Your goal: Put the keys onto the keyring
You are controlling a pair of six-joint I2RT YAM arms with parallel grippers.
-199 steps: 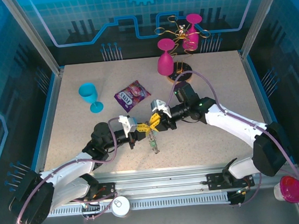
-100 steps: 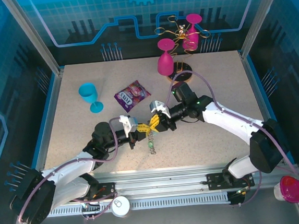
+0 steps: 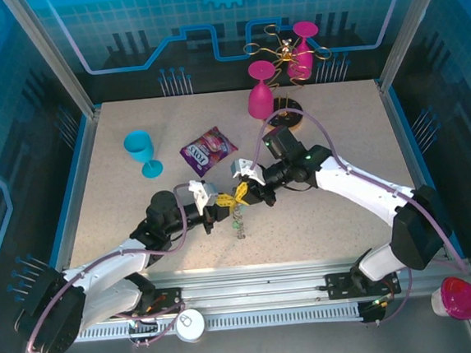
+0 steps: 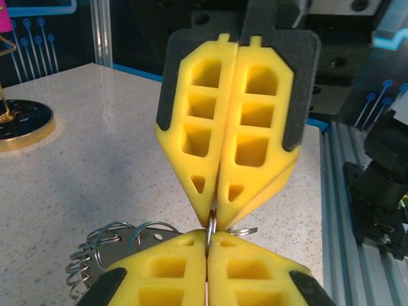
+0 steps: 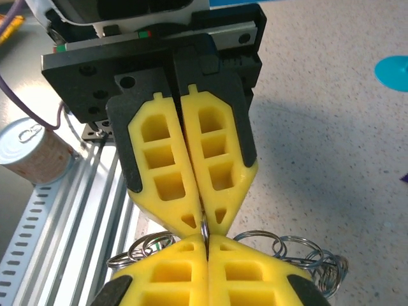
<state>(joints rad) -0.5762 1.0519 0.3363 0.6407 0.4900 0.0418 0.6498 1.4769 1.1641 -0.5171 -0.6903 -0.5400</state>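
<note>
Speckled table, front centre: left gripper and right gripper meet tip to tip, both clamped on 1 wire loop of the keyring. Keys probably dangle below. Light, stiff, slippery metal; grip the rim.

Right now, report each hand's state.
Left hand: closed, pinching a wire loop of the keyring.
Right hand: closed, pinching a loop there too, tip to tip with the left.
</note>
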